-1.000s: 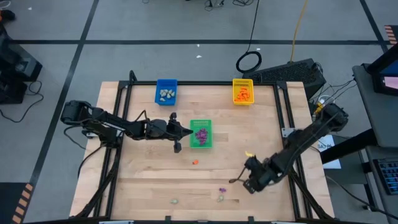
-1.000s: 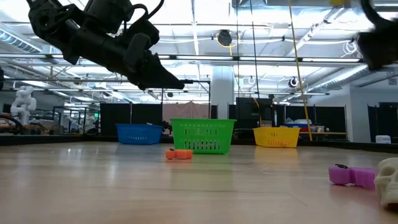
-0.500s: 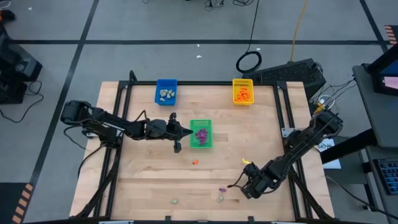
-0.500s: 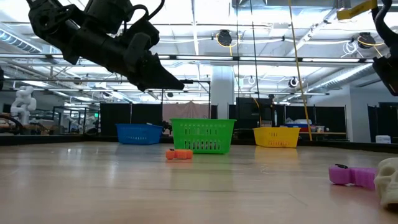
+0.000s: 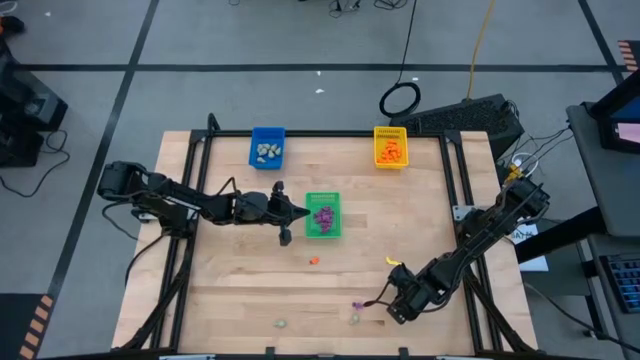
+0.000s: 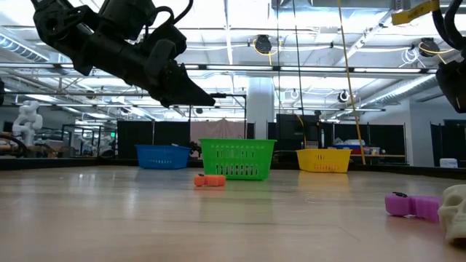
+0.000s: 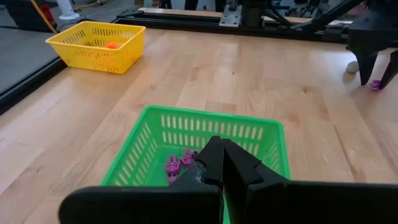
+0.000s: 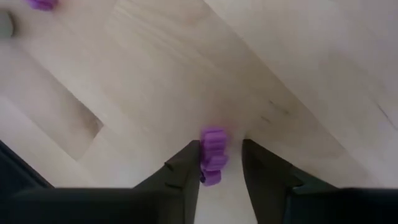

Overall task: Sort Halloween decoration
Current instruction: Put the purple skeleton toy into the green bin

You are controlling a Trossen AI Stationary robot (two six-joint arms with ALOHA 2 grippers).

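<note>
My right gripper (image 5: 385, 301) is low over the table's near right part, open. In the right wrist view its fingers (image 8: 186, 167) stand on either side of a purple trinket (image 8: 212, 155) lying on the wood. A second purple trinket (image 5: 357, 305) and a pale one (image 5: 354, 319) lie just ahead of it. My left gripper (image 7: 221, 157) is shut, hovering at the left rim of the green tray (image 5: 322, 196), which holds purple trinkets (image 7: 177, 165). An orange trinket (image 5: 314, 260) and another pale one (image 5: 281, 323) lie loose on the table. My right gripper comes at the purple trinket from above, slanting toward the table's left. The trinket lies on the wood close against one finger (image 8: 189, 163), with a gap to the other. I cannot tell whether that finger touches it.
The blue tray (image 5: 267, 133) with pale trinkets and the yellow tray (image 5: 390, 130) with orange ones stand along the far edge. A black frame rail runs round the table. Bare wood lies between the green tray and the loose trinkets.
My right gripper has moved toward the table's left and near edge, closing in on the purple trinkets.
</note>
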